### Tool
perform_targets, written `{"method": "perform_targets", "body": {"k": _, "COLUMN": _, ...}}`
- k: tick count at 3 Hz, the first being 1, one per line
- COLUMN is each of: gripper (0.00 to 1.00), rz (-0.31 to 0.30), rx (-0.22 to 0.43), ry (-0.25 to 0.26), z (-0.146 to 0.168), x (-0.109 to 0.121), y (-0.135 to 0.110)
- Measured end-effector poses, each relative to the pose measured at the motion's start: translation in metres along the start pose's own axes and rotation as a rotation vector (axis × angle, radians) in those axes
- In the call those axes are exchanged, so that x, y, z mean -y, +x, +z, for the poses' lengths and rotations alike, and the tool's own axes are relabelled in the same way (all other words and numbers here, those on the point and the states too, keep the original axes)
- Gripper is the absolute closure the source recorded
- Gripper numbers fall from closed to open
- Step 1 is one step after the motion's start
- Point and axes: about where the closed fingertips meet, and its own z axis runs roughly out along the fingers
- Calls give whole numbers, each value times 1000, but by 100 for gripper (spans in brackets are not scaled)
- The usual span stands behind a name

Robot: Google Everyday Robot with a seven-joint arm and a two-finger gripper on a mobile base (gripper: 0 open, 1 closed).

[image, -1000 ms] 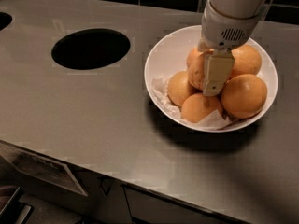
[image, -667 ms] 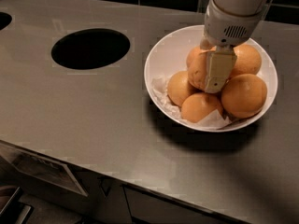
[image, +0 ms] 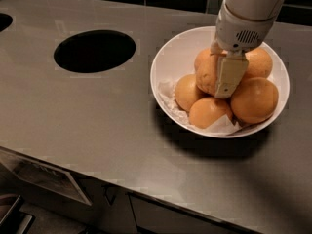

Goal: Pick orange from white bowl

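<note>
Grey steel countertop (image: 97, 130) with 2 dark round holes (image: 95, 50) holds 1 glossy white round bowl (image: 168, 57). It contains 5 fruits: 4 smoother oranges (image: 254, 100) and 1 dull dimpled orange (image: 205, 74). 1 white arm (image: 248, 4) reaches straight down, its 2-finger gripper (image: 219, 82) touching the dull dimpled orange at the pile's centre.

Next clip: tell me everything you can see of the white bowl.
The white bowl is wide, shallow, round and glossy, like glazed ceramic. It stands upright on the grey countertop, to the right of a dark round hole, and casts a shadow in front. Crumpled white paper lines it, showing at the left and front. It holds a pile of oranges. The end effector reaches down from above, against the topmost orange.
</note>
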Motion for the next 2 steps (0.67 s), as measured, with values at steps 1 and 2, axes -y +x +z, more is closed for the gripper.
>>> {"method": "perform_targets", "body": {"k": 1, "gripper": 32, "rz": 0, "rx": 0, "ry": 0, "z": -4, "x": 1, "y": 0}}
{"method": "perform_targets", "body": {"k": 2, "gripper": 32, "rz": 2, "rx": 2, "ry": -5, "z": -4, "x": -2, "y": 0}}
